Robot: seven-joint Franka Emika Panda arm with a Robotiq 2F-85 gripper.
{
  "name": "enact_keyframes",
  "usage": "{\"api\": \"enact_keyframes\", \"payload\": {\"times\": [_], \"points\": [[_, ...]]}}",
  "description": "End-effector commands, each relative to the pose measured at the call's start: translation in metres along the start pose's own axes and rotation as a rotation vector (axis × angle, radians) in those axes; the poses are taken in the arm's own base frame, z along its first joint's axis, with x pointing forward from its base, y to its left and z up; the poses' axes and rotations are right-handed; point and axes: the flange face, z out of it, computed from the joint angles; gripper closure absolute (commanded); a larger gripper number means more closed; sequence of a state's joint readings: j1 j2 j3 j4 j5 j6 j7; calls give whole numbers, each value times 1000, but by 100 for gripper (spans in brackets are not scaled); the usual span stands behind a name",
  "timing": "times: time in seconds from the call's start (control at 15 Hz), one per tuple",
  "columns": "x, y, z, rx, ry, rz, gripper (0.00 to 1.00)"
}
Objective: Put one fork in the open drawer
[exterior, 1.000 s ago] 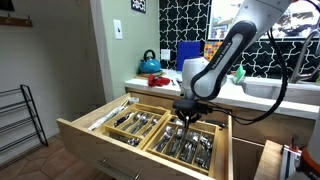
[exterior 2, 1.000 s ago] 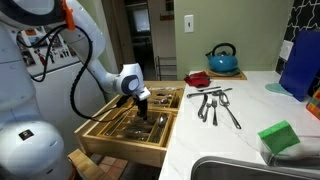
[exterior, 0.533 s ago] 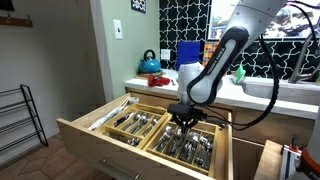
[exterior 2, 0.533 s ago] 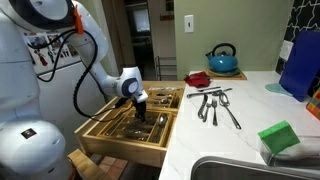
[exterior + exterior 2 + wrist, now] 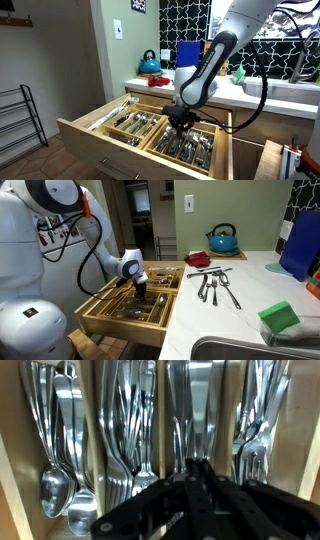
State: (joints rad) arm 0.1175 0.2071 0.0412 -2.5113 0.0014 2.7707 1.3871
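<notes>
The open drawer (image 5: 100,150) is wide, shallow light wood, pulled out under the counter, and also shows in the other exterior view (image 5: 120,322). Its wooden divider trays hold silver cutlery (image 5: 125,420), with spoons (image 5: 60,490) at the left. My gripper (image 5: 178,124) hangs low over the right tray, also seen from the side (image 5: 146,292). In the wrist view its black fingers (image 5: 195,465) stand pressed together just above the cutlery. I cannot make out a fork between them. Several loose forks (image 5: 215,285) lie on the counter.
A blue kettle (image 5: 223,238), a red cloth (image 5: 197,259) and a blue board (image 5: 300,242) stand on the counter. A green sponge (image 5: 280,317) lies by the sink (image 5: 250,350). A narrower wooden pull-out (image 5: 270,160) stands beside the drawer.
My gripper has moved a little sideways over the tray and slightly lower toward the cutlery. The forks on the counter have not moved.
</notes>
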Motion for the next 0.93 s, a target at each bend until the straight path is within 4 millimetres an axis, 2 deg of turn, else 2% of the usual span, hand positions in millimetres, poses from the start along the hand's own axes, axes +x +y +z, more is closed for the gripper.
{"api": "enact_keyframes", "payload": {"times": [0.0, 0.27, 0.87], "points": [[1, -7, 11, 0, 1, 36, 98], [1, -10, 21, -23, 0, 35, 98], [-14, -20, 34, -42, -46, 21, 97]]}}
